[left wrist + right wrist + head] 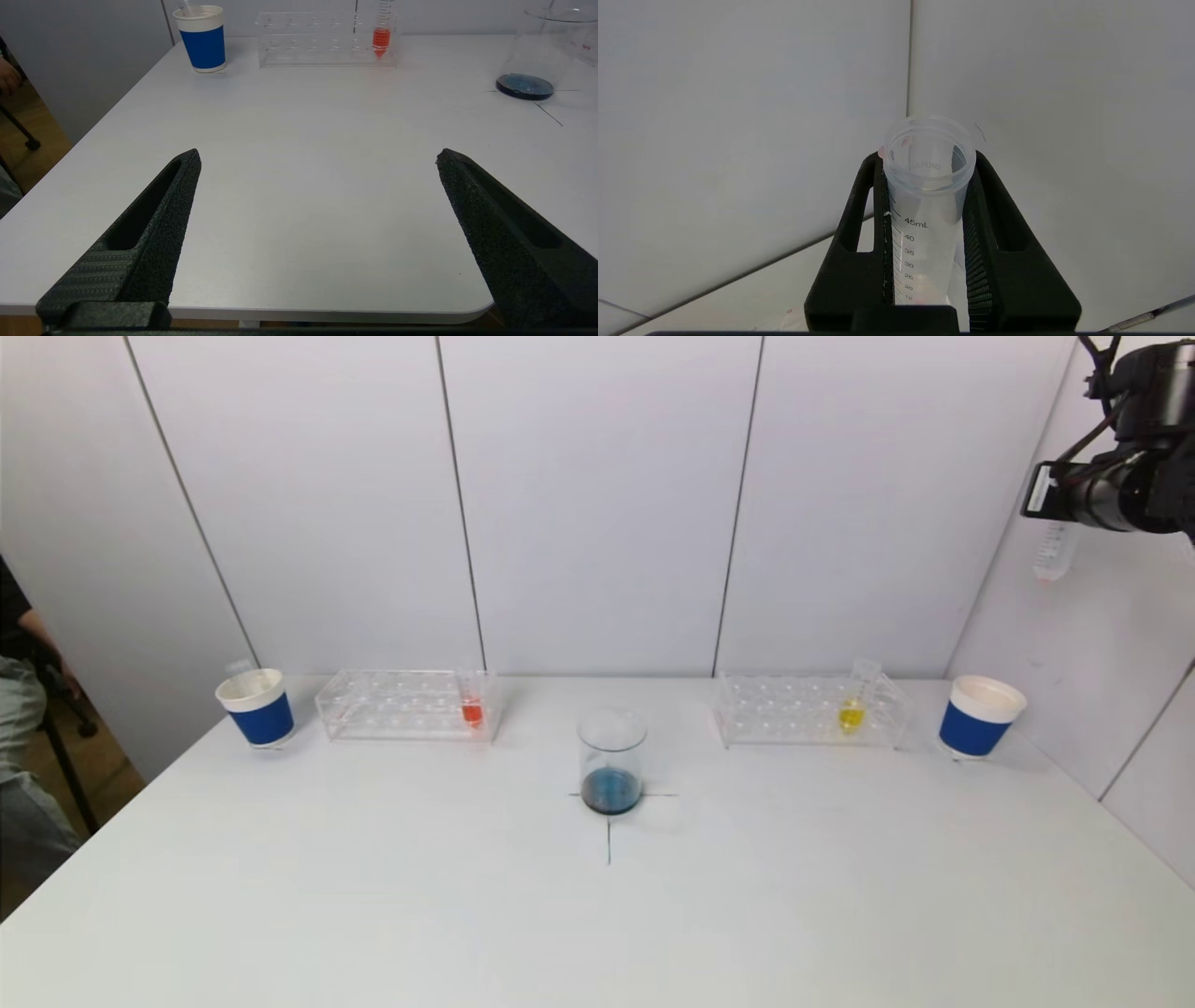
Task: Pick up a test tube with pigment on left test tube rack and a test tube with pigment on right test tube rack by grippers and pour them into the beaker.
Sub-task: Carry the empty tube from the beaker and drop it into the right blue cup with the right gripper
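Note:
The glass beaker stands mid-table on a cross mark, with dark blue liquid at its bottom. A tube of red pigment stands in the left clear rack. A tube of yellow pigment stands in the right clear rack. High at the far right, well above the table, my right gripper is shut on a clear graduated test tube that looks nearly empty, with a faint pink trace. My left gripper is open over the table's near left edge, holding nothing, and is out of the head view.
A blue-and-white paper cup stands left of the left rack, and another cup stands right of the right rack. Grey panel walls close the back and right side. A seated person is at the far left.

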You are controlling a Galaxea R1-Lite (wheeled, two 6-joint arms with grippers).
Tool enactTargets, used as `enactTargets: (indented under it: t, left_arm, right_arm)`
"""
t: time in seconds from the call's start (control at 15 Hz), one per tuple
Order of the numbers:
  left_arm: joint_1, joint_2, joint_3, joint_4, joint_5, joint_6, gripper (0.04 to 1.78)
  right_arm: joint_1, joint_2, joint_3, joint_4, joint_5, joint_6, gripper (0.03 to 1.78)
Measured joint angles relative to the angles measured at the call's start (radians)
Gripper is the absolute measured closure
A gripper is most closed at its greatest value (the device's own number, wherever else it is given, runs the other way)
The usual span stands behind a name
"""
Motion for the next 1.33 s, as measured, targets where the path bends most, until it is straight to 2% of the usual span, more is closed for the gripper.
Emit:
enactTargets:
  t: [0.67, 1.0, 1.33]
  left_arm:
    - [0.0, 0.0, 0.0, 0.0, 0.0, 0.0, 0.06]
    - [0.0, 0.0, 0.0, 0.0, 0.0, 0.0, 0.06]
    - [0.0, 0.0, 0.0, 0.0, 0.0, 0.0, 0.06]
  right_arm:
    - [-0.031, 0.066, 0.092, -0.083, 0.033, 0.055, 1.33]
    - [-0.052, 0.095, 0.163, -0.177, 0.04, 0.052, 1.33]
    - [-0.061, 0.138, 0.188, -0.214, 0.047, 0.055, 1.33]
